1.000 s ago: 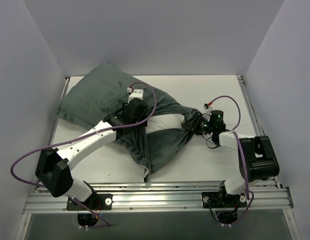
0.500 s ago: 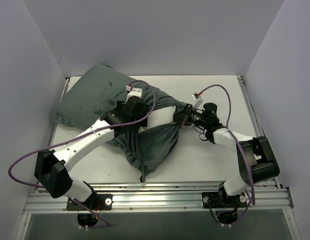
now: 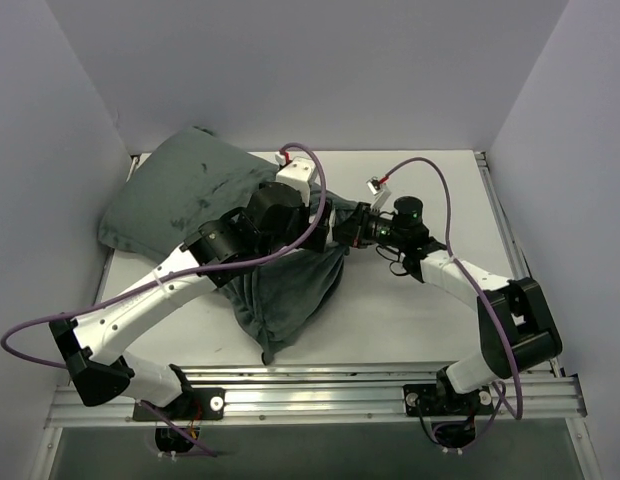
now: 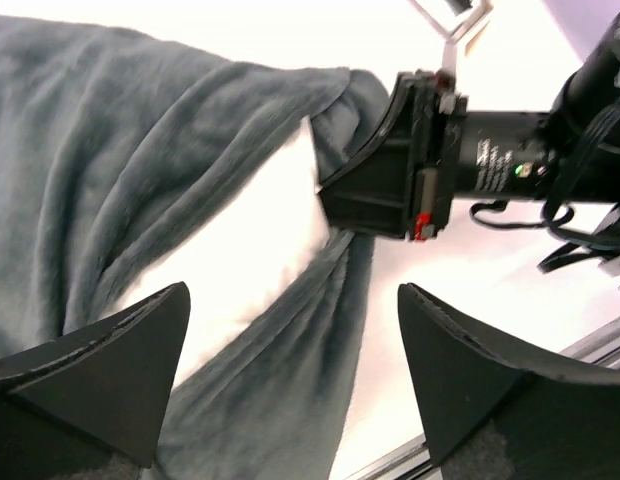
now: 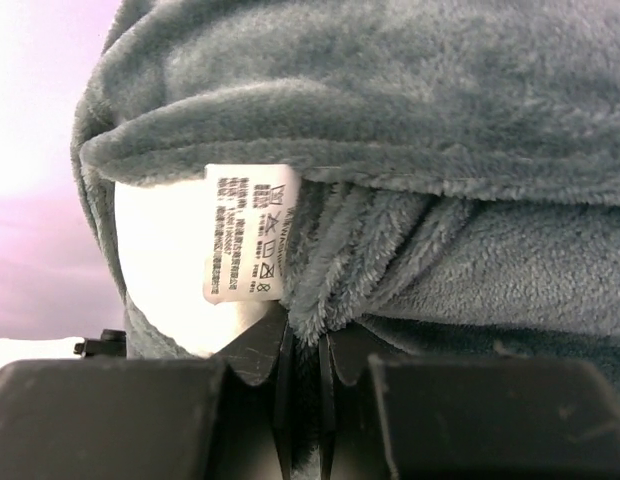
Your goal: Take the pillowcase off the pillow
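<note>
The pillowcase (image 3: 175, 200) lies across the left and middle of the desk (image 3: 420, 310), its plain dark grey-green plush face turned outward; no stripes show. Its far-left part is plump and filled, lying flat near the corner, while the nearer part sags in loose creased folds to a point by the desk's near edge. Along the right side the fabric gapes, and the pillow (image 4: 240, 250) shows there as a smooth white bulge, still mostly sheathed. A bunched fold at the pillowcase's right end is pinched between the right fingers (image 5: 110, 410), beside a small white care label (image 5: 245, 232).
</note>
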